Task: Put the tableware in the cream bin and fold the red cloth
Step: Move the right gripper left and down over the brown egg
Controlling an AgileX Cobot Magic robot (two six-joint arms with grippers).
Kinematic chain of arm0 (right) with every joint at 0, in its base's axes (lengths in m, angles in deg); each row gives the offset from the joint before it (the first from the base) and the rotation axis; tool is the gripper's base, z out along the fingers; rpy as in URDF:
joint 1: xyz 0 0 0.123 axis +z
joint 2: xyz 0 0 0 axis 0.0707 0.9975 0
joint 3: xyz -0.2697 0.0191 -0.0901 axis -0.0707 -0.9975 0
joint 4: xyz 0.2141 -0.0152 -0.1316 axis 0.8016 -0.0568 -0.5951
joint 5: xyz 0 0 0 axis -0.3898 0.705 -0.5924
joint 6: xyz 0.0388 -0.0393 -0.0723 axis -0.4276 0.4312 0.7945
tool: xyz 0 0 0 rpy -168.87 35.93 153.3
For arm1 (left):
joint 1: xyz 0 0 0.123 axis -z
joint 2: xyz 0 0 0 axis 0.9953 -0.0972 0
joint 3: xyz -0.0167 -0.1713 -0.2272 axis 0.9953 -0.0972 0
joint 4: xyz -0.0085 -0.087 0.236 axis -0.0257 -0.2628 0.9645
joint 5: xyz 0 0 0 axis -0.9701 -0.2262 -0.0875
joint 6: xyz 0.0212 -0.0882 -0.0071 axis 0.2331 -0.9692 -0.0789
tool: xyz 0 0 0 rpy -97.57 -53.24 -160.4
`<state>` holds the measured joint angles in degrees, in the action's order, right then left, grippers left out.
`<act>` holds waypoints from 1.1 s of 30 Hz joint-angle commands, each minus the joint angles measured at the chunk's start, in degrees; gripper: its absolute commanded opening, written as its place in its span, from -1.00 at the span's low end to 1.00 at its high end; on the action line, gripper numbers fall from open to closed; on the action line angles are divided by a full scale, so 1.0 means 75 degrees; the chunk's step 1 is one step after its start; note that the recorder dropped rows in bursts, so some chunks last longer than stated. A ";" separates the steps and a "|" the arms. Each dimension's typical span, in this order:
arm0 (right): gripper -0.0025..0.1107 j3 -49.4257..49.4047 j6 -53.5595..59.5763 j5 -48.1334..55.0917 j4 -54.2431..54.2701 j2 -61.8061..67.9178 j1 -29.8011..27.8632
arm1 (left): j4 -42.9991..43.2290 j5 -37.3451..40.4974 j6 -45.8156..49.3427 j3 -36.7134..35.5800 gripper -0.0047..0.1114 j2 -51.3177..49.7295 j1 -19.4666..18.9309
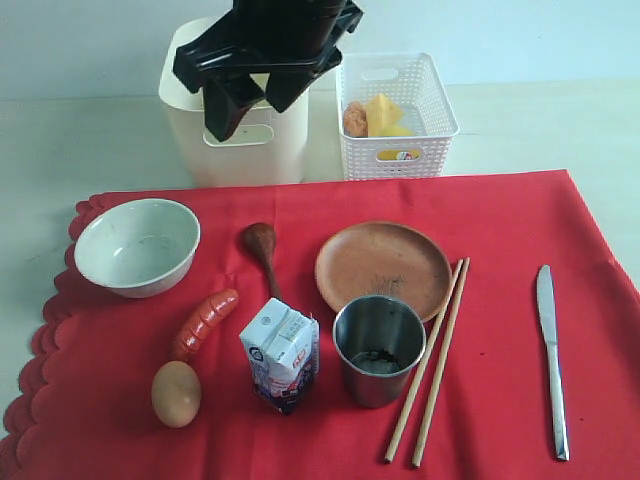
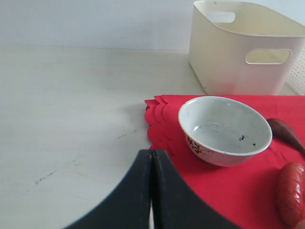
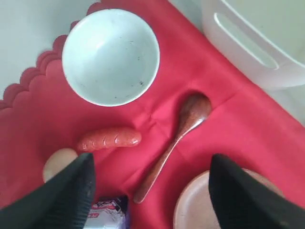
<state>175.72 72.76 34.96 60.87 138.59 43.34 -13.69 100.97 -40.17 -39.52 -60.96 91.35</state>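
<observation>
Above spoon (image 1: 262, 245), right gripper (image 1: 250, 115) open, fingers down; left gripper (image 2: 151, 191) closed.

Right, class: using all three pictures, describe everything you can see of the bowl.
The bowl is round, pale white-green and glossy, like ceramic. It stands upright and is empty apart from a few dark specks inside. The left wrist view shows a dark pattern low on its outer wall. It rests on the red cloth, by the scalloped edge, at the corner near the cream bin. Nothing else touches it: the spoon and sausage lie apart from it.
</observation>
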 commanded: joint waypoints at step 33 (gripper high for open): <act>0.18 -0.2556 -0.0490 -0.1725 0.0636 -0.0034 0.2135 | -0.0042 -0.0068 -0.0037 -0.0019 -0.92 0.0041 -0.0013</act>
<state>156.88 67.88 23.32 62.29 138.36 59.15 -13.69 100.97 -40.17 -39.52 -60.96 91.35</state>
